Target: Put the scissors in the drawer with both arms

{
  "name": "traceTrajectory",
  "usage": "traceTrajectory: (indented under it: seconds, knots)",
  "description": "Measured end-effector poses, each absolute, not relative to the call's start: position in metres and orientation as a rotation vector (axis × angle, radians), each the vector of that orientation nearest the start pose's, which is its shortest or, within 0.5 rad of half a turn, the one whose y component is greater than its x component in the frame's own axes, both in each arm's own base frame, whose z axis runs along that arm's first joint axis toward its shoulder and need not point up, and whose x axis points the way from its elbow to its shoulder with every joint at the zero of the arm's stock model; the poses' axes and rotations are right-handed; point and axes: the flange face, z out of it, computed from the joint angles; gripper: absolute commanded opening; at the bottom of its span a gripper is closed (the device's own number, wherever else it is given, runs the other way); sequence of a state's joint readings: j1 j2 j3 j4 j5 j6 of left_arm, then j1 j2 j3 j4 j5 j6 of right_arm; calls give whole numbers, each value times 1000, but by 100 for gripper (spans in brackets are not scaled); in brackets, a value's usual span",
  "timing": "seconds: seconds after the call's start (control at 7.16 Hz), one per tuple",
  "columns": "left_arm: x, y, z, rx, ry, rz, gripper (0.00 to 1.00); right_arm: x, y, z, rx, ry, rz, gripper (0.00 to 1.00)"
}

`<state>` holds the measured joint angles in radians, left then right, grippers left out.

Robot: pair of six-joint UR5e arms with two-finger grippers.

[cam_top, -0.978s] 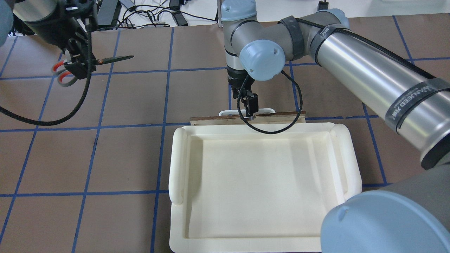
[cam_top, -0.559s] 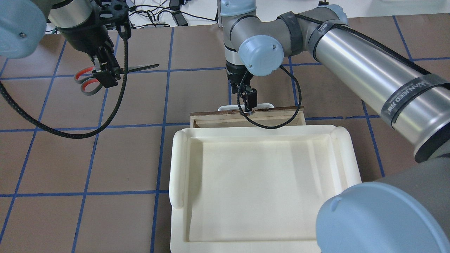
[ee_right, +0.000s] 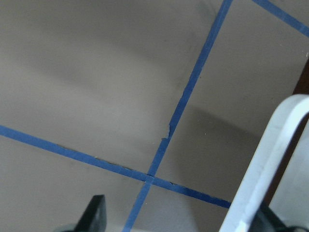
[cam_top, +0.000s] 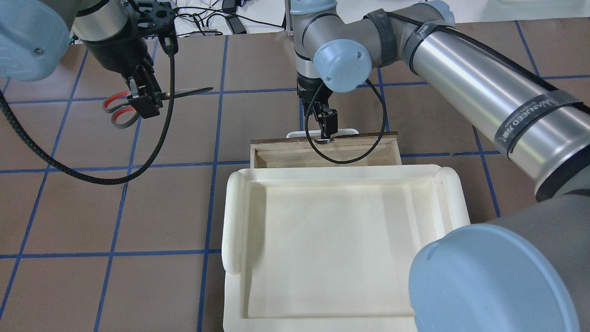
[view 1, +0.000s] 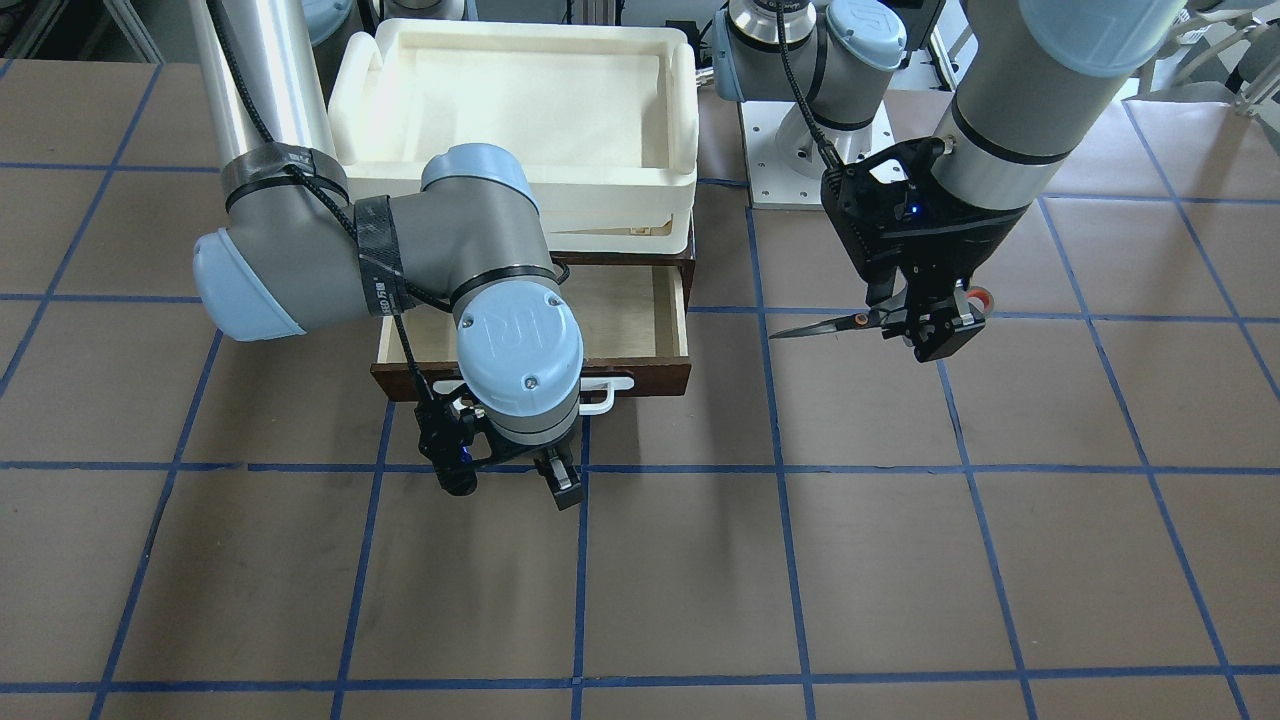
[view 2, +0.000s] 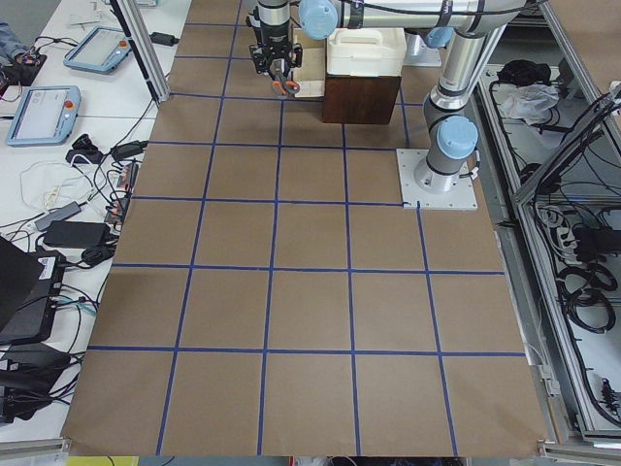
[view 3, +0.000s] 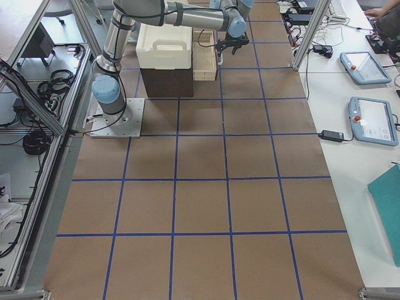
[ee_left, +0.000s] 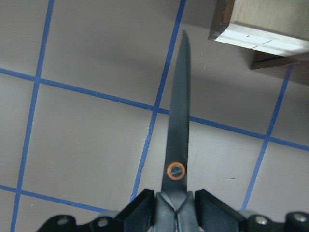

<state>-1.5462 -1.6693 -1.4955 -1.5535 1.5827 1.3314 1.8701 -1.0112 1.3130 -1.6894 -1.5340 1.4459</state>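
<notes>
The scissors (cam_top: 186, 93) hang in the air in my left gripper (cam_top: 145, 101), which is shut on them near the pivot. The blades point toward the drawer; the orange-lined handles (cam_top: 117, 108) trail behind. The left wrist view shows the closed blades (ee_left: 178, 121) aimed at a drawer corner (ee_left: 265, 29). The drawer (cam_top: 322, 157) is pulled partly out, its plywood inside (view 1: 625, 310) empty. My right gripper (cam_top: 325, 135) is at the white bar handle (view 1: 608, 396). Its fingers are wide apart, one tucked behind the handle (ee_right: 270, 150).
A cream-white plastic tray (cam_top: 235, 216) sits on top of the cabinet, above the drawer. My right arm's wrist (view 1: 520, 340) hangs over the drawer's front part. The left arm's base plate (view 1: 800, 165) is beside the cabinet. Cables (cam_top: 198, 20) lie beyond the table's far edge.
The drawer has slid farther out with my right gripper at its handle. My left gripper has carried the scissors rightward, toward the drawer.
</notes>
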Motion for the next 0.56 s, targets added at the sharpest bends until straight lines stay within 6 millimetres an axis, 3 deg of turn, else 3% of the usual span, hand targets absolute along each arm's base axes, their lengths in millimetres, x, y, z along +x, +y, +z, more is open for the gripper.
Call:
traceTrajectory:
  seconds: [0.56]
  knots:
    - [-119, -535, 478, 1904, 2487, 18, 13, 324, -627, 288, 1767, 2720, 216, 100]
